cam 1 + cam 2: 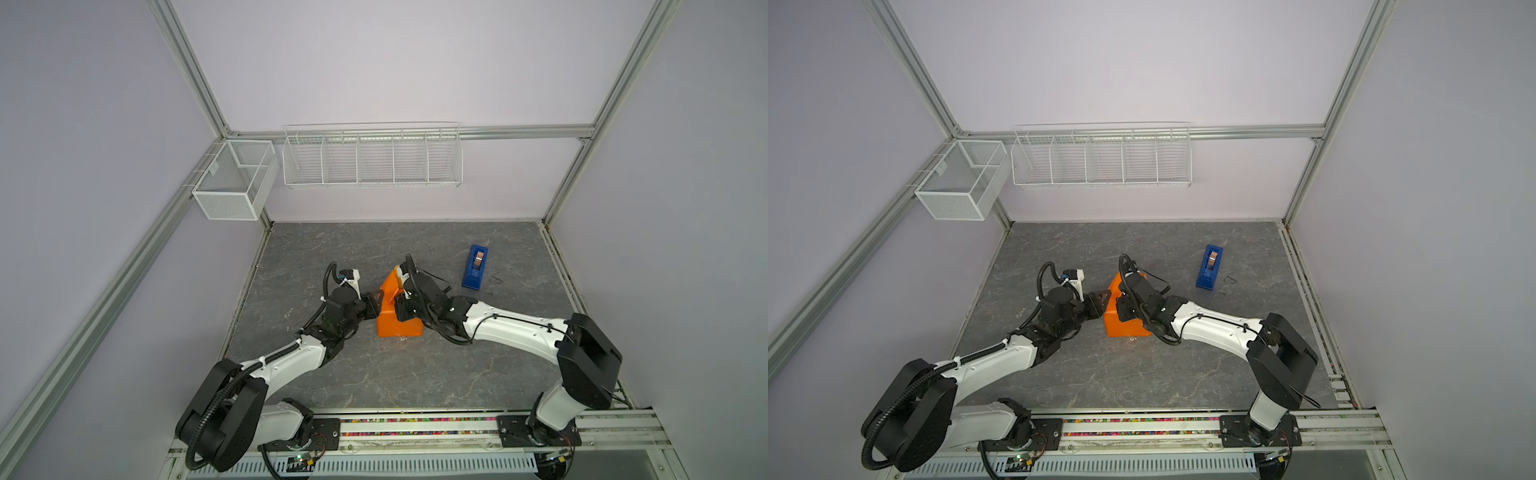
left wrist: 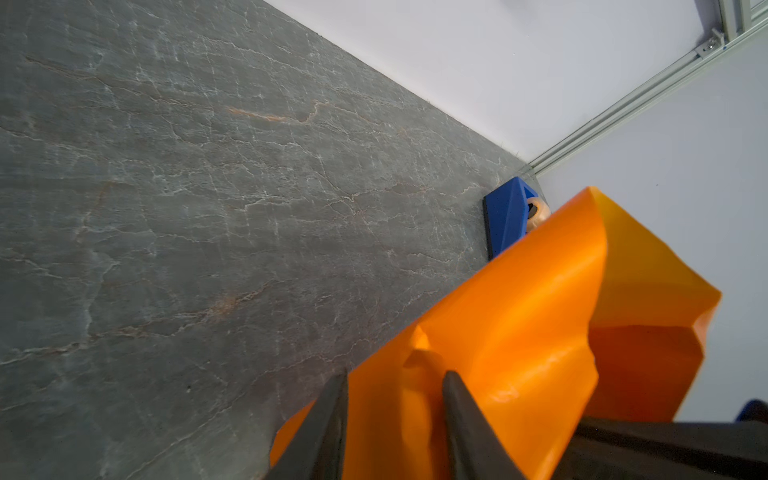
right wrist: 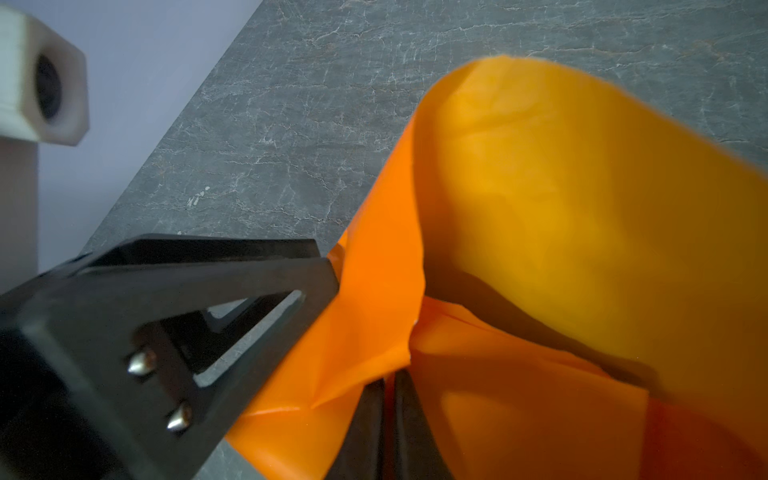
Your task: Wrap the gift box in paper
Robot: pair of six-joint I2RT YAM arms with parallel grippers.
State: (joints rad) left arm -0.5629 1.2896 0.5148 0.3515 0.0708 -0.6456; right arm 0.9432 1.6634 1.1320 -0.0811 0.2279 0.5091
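Paper (image 1: 392, 320) lies partly hidden under right arm (image 1: 503, 328), tape dispenser (image 1: 475, 266) far right. Wrist views show right gripper (image 3: 388, 380) pinching it, left gripper (image 2: 395, 376) parted round a fold.

Left hand (image 1: 1101, 298) and right hand (image 1: 1124, 307) meet at the paper (image 1: 1128, 326) on the bench (image 1: 1142, 374)
The orange sheet stands as a boxy bundle; a blue tape dispenser (image 1: 1209, 267) lies well apart, back right

Robot arms: two, left arm (image 1: 291, 357), right arm (image 1: 515, 328).
Grippers: two, left gripper (image 2: 395, 399), right gripper (image 3: 386, 399).
Orange paper (image 1: 392, 324): one sheet.
Blue tape dispenser (image 1: 475, 266): one.
Wall baskets: two, mesh bin (image 1: 232, 183), long rack (image 1: 372, 160) with five compartments.
Table (image 1: 374, 374): one.
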